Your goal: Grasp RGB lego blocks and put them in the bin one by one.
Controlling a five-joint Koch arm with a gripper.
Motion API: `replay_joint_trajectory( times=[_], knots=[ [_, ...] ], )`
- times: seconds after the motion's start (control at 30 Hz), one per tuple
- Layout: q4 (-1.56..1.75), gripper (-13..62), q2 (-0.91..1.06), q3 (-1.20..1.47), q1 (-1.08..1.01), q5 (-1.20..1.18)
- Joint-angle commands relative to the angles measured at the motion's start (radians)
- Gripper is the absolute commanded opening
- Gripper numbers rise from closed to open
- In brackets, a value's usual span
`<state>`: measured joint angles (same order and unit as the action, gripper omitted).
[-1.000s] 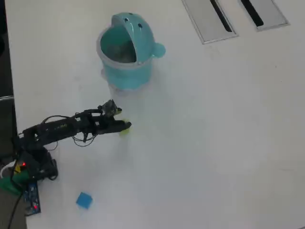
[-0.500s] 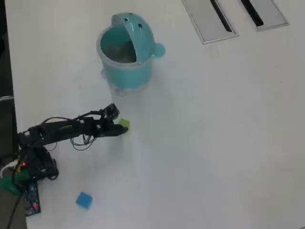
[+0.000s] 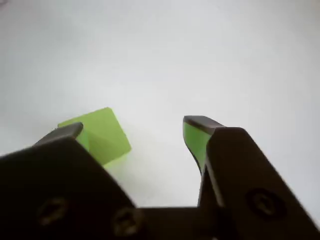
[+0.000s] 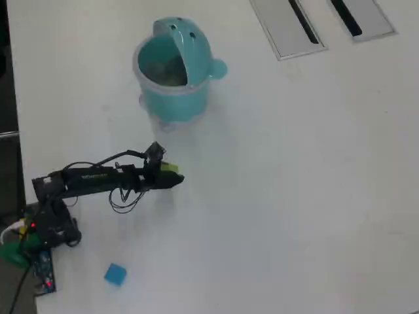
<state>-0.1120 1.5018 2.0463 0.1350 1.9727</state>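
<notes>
In the wrist view the yellow-green block (image 3: 100,134) sits on the white table (image 3: 200,60), partly under the left jaw. The claw (image 3: 134,131) is spread wide, jaws parted, and the right jaw stands clear of the block with bare table between them. Nothing is gripped yet.

In the overhead view, going left to right: the arm's base sits at the left table edge, the blue block (image 4: 116,274) lies near it toward the bottom, untouched, and the arm stretches right to the claw (image 4: 171,176), with the yellow-green block (image 4: 169,169) showing as a small spot at its tip. Above that stands the teal bin (image 4: 175,72), lid tipped up and mouth open, near but apart from the claw. Two grey panels (image 4: 288,27) lie far top right. No red block shows on the table; whether it is in the bin cannot be told.

What has just changed: compared with half a second ago the arm is lower, and the claw is now above the block instead of stopping just short of it. A second ago the claw sat at about the same spot over the table, only higher. Blue block and bin match both earlier frames.

For the task: the block is not yet centred between the jaws, and lining up the open claw looks like the next step, then close, lift and carry to the bin.
</notes>
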Motion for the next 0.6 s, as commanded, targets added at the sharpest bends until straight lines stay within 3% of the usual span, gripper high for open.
replay_joint_trajectory(
  times=[0.0, 0.33, 0.57],
  knots=[
    [0.048, 35.4, 0.04, -0.029, 0.017, 0.014],
    [-0.072, 35.6, 0.241, 0.12, 0.215, 0.009],
    [-0.038, 35.4, 0.123, 0.038, 0.212, 0.014]
  ],
)
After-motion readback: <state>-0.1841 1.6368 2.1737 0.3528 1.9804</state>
